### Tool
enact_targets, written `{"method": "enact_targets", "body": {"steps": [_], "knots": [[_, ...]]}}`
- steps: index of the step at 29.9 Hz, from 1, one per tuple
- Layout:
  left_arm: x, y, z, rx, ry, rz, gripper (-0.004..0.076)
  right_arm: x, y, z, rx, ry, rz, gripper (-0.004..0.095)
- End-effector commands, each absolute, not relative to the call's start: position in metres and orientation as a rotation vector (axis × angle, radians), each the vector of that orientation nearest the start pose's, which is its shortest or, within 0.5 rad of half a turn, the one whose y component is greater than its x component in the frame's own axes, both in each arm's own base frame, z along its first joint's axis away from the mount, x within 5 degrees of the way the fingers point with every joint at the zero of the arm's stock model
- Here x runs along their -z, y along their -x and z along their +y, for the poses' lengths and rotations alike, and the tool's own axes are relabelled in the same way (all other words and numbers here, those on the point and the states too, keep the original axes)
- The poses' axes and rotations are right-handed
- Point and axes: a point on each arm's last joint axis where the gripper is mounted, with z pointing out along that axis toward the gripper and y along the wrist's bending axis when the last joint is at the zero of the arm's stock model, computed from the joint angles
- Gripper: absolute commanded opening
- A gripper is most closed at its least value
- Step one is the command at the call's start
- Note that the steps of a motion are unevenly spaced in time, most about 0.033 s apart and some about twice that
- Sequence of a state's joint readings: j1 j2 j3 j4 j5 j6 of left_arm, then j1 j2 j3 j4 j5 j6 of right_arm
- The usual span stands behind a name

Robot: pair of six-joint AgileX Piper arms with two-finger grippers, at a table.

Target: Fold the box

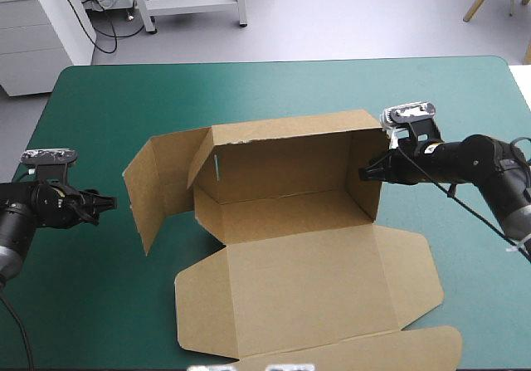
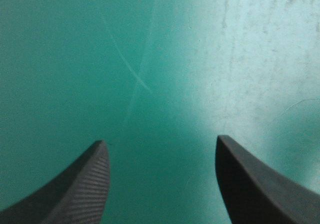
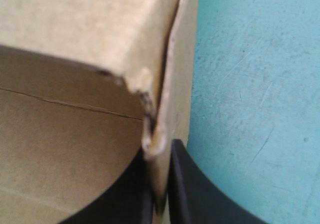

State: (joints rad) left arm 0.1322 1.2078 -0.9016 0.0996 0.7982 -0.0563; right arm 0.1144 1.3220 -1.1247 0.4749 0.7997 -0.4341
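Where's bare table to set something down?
Free: teal-green cover beyond the box to the far edge, and the near left corner by the left gripper. Crowded: centre and near edge, under the box; right gripper on its right wall.

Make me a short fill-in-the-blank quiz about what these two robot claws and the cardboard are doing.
1. The right gripper is ____, not open, on a raised wall of the box.
2. The left gripper holds nothing and is ____, not shut.
3. The box's lid lies ____, not raised, on the teal-green cover.
Missing words: shut; open; flat.
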Motion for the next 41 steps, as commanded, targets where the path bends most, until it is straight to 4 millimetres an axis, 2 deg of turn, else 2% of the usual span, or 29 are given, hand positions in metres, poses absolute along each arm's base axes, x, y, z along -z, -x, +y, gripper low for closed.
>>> {"method": "enact_targets", "body": {"steps": [1, 5, 11, 15, 23, 26, 32, 36, 38, 41], "knots": [[-0.307, -0.232, 0.037, -0.149, 0.161, 2.486, 0.0437, -0.367, -0.267, 0.061, -0.425, 0.350, 2.350, -0.0018], [-0.307, -0.232, 0.037, -0.149, 0.161, 2.482, 0.0437, -0.372, -0.272, 0.057, -0.366, 0.354, 2.445, -0.0018], [-0.307, -0.232, 0.037, -0.150, 0.159, 2.482, 0.0437, -0.364, -0.289, 0.061, -0.395, 0.389, 2.614, -0.0018], [-0.307, -0.232, 0.037, -0.150, 0.159, 2.481, 0.0434, -0.358, -0.312, 0.063, -0.402, 0.398, 2.664, -0.0018], [-0.306, -0.232, 0.037, -0.150, 0.154, 2.492, 0.0383, -0.350, -0.362, 0.069, -0.403, 0.387, 2.658, -0.0015], [-0.306, -0.231, 0.037, -0.152, 0.138, 2.502, 0.0380, -0.347, -0.378, 0.071, -0.402, 0.386, 2.649, 0.0060], [-0.305, -0.231, 0.036, -0.147, 0.141, 2.506, 0.0380, -0.334, -0.408, 0.074, -0.397, 0.360, 2.600, 0.0352], [-0.305, -0.231, 0.036, -0.149, 0.129, 2.507, 0.0380, -0.338, -0.419, 0.074, -0.372, 0.338, 2.498, 0.0523], [-0.305, -0.231, 0.036, -0.148, 0.125, 2.507, 0.0380, -0.345, -0.421, 0.074, -0.354, 0.343, 2.469, 0.0567], [-0.306, -0.231, 0.036, -0.148, 0.125, 2.506, 0.0380, -0.357, -0.419, 0.073, -0.339, 0.364, 2.461, 0.0575]]}}
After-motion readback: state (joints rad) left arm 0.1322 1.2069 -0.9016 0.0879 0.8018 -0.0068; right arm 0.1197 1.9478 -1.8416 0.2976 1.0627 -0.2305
